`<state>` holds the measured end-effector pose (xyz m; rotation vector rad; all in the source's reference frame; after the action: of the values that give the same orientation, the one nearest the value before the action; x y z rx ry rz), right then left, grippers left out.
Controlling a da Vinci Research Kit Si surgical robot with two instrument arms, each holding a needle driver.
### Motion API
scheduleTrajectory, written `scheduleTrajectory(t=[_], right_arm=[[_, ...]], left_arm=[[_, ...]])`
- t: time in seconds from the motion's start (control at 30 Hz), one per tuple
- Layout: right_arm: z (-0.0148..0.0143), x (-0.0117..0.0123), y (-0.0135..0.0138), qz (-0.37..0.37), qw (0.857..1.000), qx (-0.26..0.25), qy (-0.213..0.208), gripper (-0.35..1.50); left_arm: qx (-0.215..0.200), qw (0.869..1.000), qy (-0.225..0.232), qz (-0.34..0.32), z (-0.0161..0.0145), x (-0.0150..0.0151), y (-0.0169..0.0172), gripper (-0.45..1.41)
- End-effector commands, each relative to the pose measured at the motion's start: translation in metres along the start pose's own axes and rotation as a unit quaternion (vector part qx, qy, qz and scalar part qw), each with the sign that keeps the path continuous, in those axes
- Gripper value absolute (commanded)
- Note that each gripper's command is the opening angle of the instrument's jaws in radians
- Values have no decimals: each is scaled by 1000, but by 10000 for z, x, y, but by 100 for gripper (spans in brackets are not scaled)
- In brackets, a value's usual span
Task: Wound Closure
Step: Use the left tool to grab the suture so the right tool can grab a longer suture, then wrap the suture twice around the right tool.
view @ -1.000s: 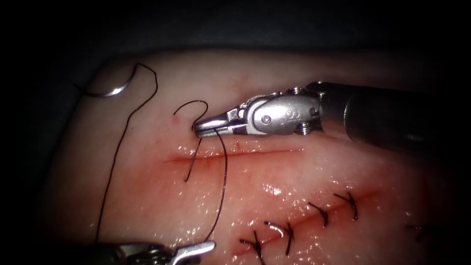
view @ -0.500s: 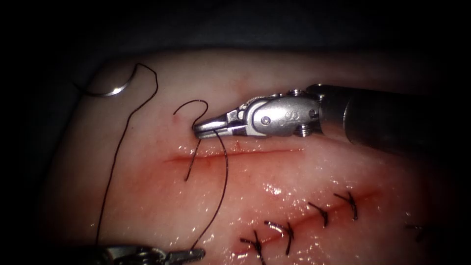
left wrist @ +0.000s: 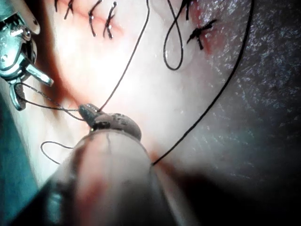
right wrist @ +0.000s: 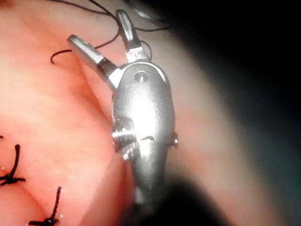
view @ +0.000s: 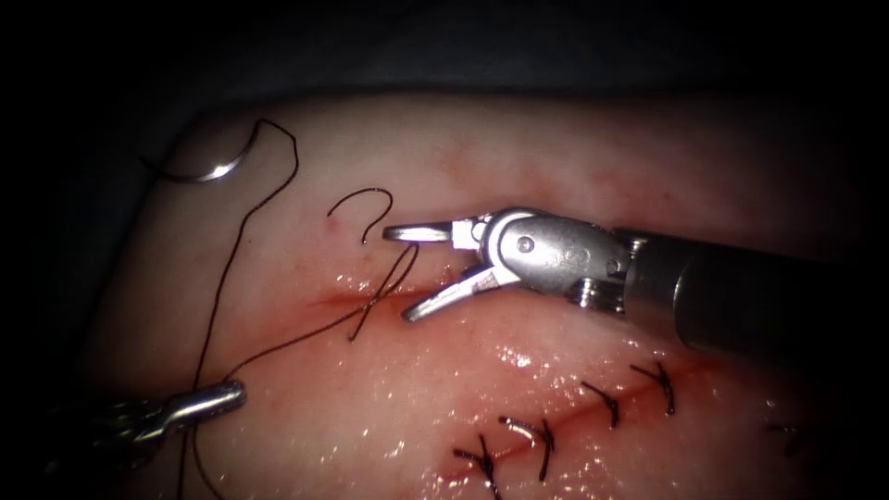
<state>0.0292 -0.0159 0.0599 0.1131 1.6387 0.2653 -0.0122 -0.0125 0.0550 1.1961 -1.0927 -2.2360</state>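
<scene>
R tool (view: 407,274) jaws wide, empty, over cut (view: 482,289) | L tool (view: 199,403) clamps thread (view: 215,319) left of cut | needle (view: 208,167) lies free on tissue (view: 556,157), far left.

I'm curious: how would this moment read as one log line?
left tool: shut on black thread | right tool: open, empty | curved steel needle: free on pale tissue, left of cut

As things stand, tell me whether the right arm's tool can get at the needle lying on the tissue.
Probably yes. The needle lies free on the tissue, unheld. The right tool is open and empty, with bare tissue between; only thread trails nearby.
</scene>
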Motion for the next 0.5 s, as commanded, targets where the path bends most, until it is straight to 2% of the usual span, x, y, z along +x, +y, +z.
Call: scheduleTrajectory(t=[0.03,0.2,0.23,0.27,0.3,0.37,0.4,0.5], right_arm=[[5,-2,11,1,1000,-11,-3,148],[-17,5,36,0,999,-34,-25,147],[-19,8,43,4,999,-30,-23,130],[-18,12,49,6,999,-22,-30,71],[-15,13,53,5,999,-11,-44,41],[-8,14,58,-1,997,18,-70,-35],[-3,12,60,33,995,52,-80,-35],[21,2,67,60,988,110,-87,-35]], left_arm=[[7,1000,-2,-2,4,-4,-3,-45],[20,1000,-16,-5,-16,-15,-13,-45],[19,1000,-18,-4,-17,-15,-15,-45],[19,1000,-19,-7,-16,-14,-16,-45],[19,1000,-18,-7,-16,-14,-17,-45],[21,1000,-17,-8,-15,-13,-17,-45],[21,1000,-16,-8,-14,-13,-17,-45],[22,1000,-13,-3,-12,-13,-19,-45]])
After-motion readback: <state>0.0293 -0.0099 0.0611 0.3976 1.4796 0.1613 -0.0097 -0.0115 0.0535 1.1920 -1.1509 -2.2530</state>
